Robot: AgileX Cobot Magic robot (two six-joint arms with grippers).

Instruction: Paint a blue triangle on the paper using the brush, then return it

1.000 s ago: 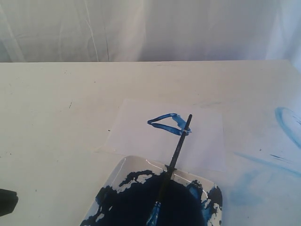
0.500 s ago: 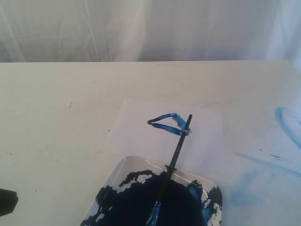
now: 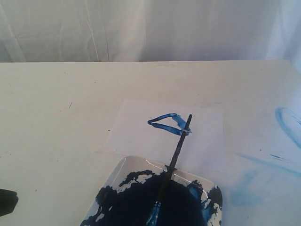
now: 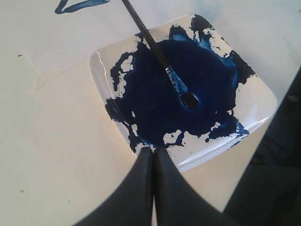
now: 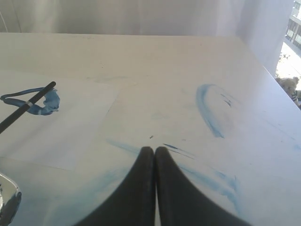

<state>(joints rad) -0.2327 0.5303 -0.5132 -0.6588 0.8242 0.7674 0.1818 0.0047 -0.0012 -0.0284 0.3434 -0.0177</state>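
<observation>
While the cream table (image 3: 56,117) lies smooth and matte, one glossy white square tray (image 4: 99,70) sits at its near edge, the hollow flooded with dark blue paint. The left gripper (image 4: 153,151) presses its two black tapered fingers together on nothing. The one brush (image 3: 178,148), a thin black stick, lies past those tips and apart from them. Its blue bristles rest in the paint and its shaft leans on the tray's far rim. The shaft's end reaches over the single thin white paper (image 3: 202,141) to the right corner of the one blue triangle (image 3: 164,121), a flattened outline of thick strokes. Farther right, pale blue smears (image 5: 207,108) streak the table. The right gripper (image 5: 154,153), likewise clenched and empty, hovers over them, well right of the brush.
</observation>
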